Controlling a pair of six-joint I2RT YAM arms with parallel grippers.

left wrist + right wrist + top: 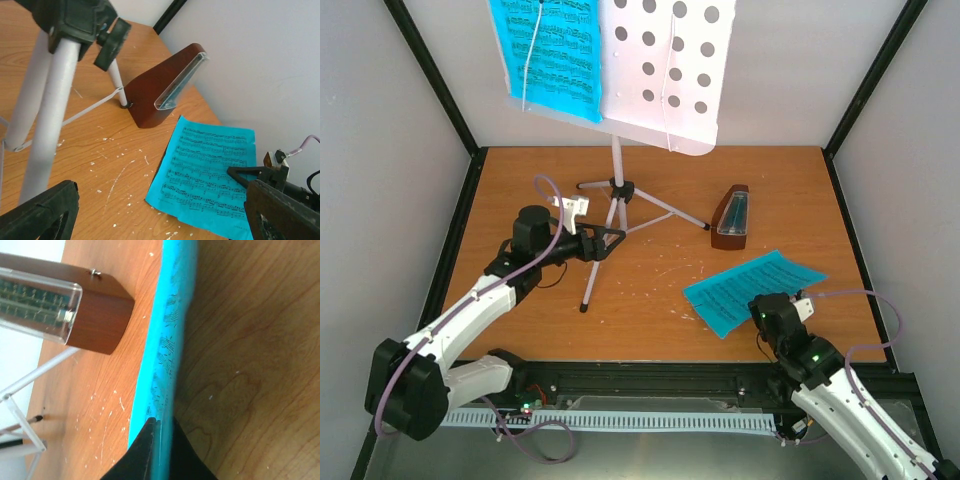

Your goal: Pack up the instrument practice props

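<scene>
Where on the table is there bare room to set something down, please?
Bare wood lies at the table's far right corner, behind the metronome, and along the near edge between the music stand's front leg and the loose cyan sheet. The middle is crowded: the open left gripper stands at that leg, the right gripper pinches the sheet.
</scene>
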